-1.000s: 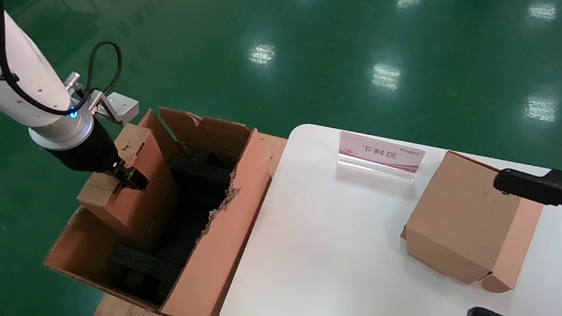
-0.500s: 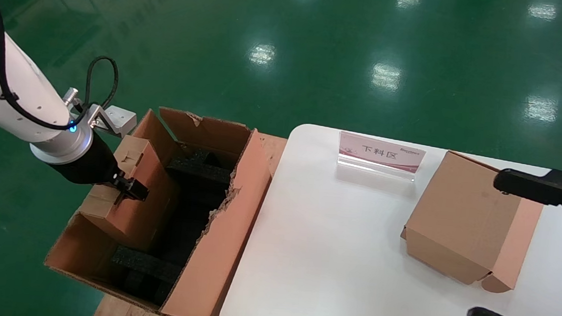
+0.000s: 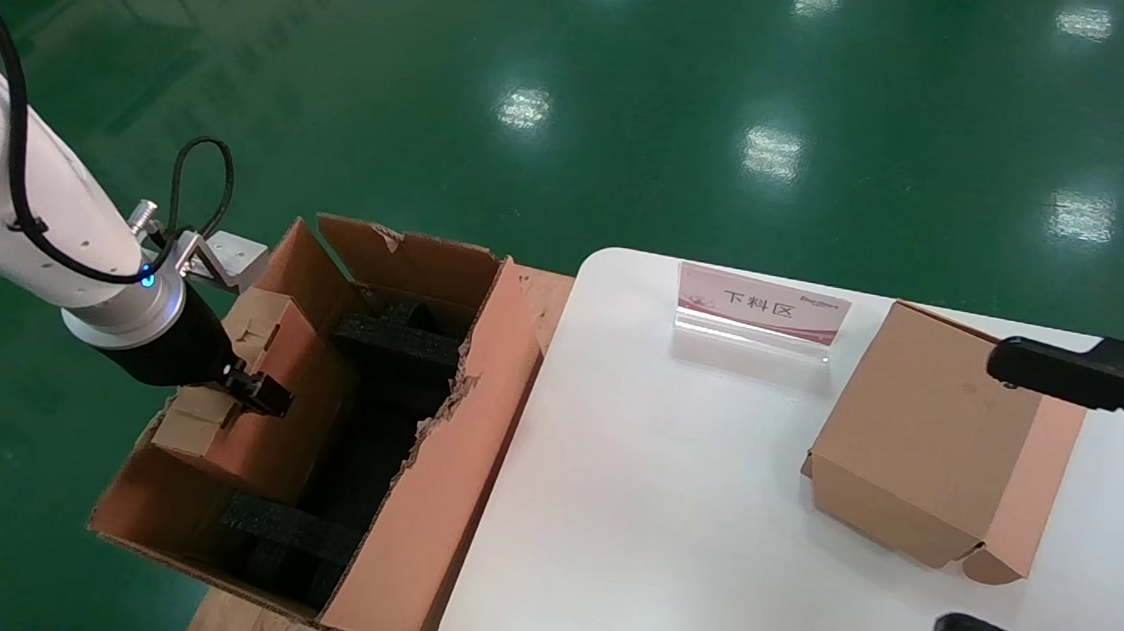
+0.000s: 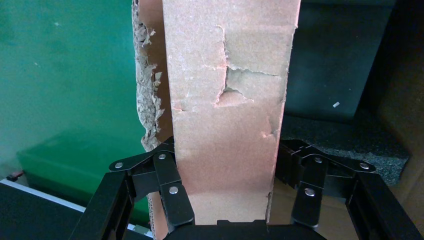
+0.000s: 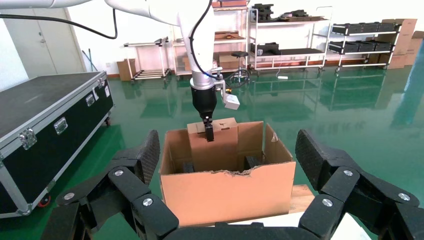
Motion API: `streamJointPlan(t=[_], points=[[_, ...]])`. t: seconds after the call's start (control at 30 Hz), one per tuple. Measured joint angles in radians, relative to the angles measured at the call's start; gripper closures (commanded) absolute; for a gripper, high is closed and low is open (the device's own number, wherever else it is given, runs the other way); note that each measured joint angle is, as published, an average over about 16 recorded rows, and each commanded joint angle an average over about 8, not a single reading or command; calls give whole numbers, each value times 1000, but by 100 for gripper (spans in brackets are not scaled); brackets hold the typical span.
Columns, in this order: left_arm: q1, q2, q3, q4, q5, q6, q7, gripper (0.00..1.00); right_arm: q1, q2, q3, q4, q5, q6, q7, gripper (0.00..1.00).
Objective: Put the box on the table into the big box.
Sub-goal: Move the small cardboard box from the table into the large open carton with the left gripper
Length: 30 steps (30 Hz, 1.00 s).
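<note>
Matt cardboard box (image 3: 256, 382), glossy white table (image 3: 666, 524)

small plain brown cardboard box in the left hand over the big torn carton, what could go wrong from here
The small plain brown cardboard box, clamped in the left hand, hangs tilted just inside the large ragged-edged brown carton. If released now it may land crooked on the black foam blocks rather than flat. Its lower end sits near the carton's left wall, so it could catch there. The right hand is open beside the wider brown box.
</note>
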Motion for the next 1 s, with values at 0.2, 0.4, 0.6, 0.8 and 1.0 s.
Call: streamJointPlan(t=[0.2, 0.4, 0.6, 0.8, 1.0], points=[[9, 0, 4, 0, 5, -5, -4, 0, 0, 0, 0, 0, 0, 0, 0, 0], [12, 0, 5, 0, 8, -7, -5, 0, 0, 0, 0, 0, 0, 0, 0, 0], [14, -1, 5, 1, 8, -8, -6, 0, 0, 0, 0, 0, 0, 0, 0, 0], [15, -1, 6, 1, 9, -9, -6, 0, 0, 0, 0, 0, 0, 0, 0, 0], [16, -1, 6, 1, 9, -9, -7, 0, 0, 0, 0, 0, 0, 0, 0, 0]])
